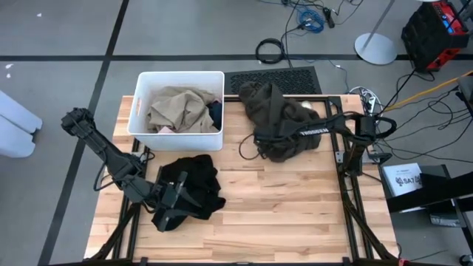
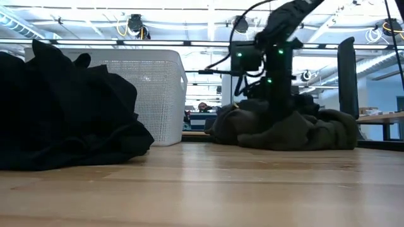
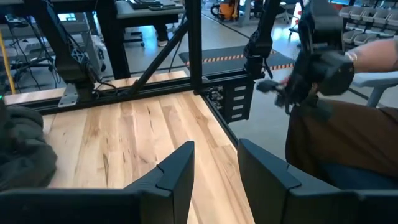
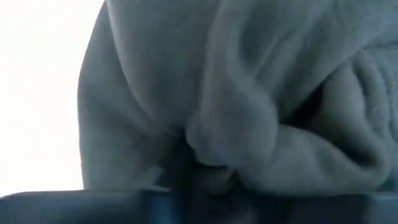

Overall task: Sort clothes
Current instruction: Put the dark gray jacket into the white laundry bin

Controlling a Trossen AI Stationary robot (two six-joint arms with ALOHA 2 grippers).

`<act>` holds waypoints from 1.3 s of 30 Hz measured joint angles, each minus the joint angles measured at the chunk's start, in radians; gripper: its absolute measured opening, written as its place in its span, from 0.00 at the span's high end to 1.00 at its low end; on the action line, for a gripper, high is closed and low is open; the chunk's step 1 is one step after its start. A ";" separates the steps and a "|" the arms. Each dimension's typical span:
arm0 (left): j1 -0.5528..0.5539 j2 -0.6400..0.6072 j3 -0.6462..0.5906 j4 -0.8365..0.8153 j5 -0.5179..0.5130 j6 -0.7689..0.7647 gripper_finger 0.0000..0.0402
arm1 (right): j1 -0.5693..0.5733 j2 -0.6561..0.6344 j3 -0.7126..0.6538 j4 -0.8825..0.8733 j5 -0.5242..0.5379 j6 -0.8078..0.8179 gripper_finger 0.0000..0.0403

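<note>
An olive-brown garment (image 1: pixel 277 111) lies heaped on the table's far right part, also seen in the low view (image 2: pixel 284 129). My right gripper (image 1: pixel 264 137) reaches down into this heap, closed on its cloth. A black garment (image 1: pixel 196 185) lies bunched at the near left. My left gripper (image 3: pixel 214 146) hovers beside it, open, with nothing between its fingers. The white bin (image 1: pixel 140 111) at the far left holds a tan garment (image 1: pixel 177 107), a dark blue one (image 1: pixel 215 111) and a bit of pink (image 1: pixel 164 129). My right gripper comes at the olive-brown garment from above, pointing steeply down. A bunched fold of the cloth (image 4: pixel 208 171) sits between its fingers; how many layers cannot be told. The garment lies slack on the table, not lifted.
Bare wood lies open at the table's near right (image 1: pixel 295 214). A seated person (image 3: pixel 348 137) shows beyond the table's edge in the left wrist view. Cables and a black mat (image 1: pixel 273 77) lie on the floor behind the table.
</note>
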 joint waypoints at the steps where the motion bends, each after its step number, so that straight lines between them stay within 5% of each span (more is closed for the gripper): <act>1: 0.000 0.000 0.000 0.000 0.000 -0.009 0.67 | 0.015 -0.002 -0.034 0.039 -0.018 0.000 0.82; 4: 0.000 0.000 0.000 -0.002 -0.001 -0.023 0.67 | 0.075 -0.008 -0.107 0.136 -0.063 0.023 0.96; 9: 0.000 0.000 0.000 -0.003 -0.002 -0.024 0.67 | 0.248 -0.013 -0.121 0.119 -0.103 0.127 0.95; 16: 0.000 0.000 0.000 -0.004 -0.002 -0.032 0.67 | 0.541 -0.043 -0.014 0.098 -0.322 0.269 0.97; 23: 0.000 0.000 0.000 -0.004 -0.004 -0.048 0.67 | 0.755 -0.049 0.132 0.105 -0.318 0.393 0.95; 30: 0.000 0.000 0.000 -0.004 -0.005 -0.053 0.67 | 0.866 -0.051 0.256 0.113 -0.304 0.415 0.89; 39: 0.000 0.000 0.000 -0.004 -0.005 -0.077 0.67 | 0.873 -0.053 0.312 0.118 -0.269 0.410 0.86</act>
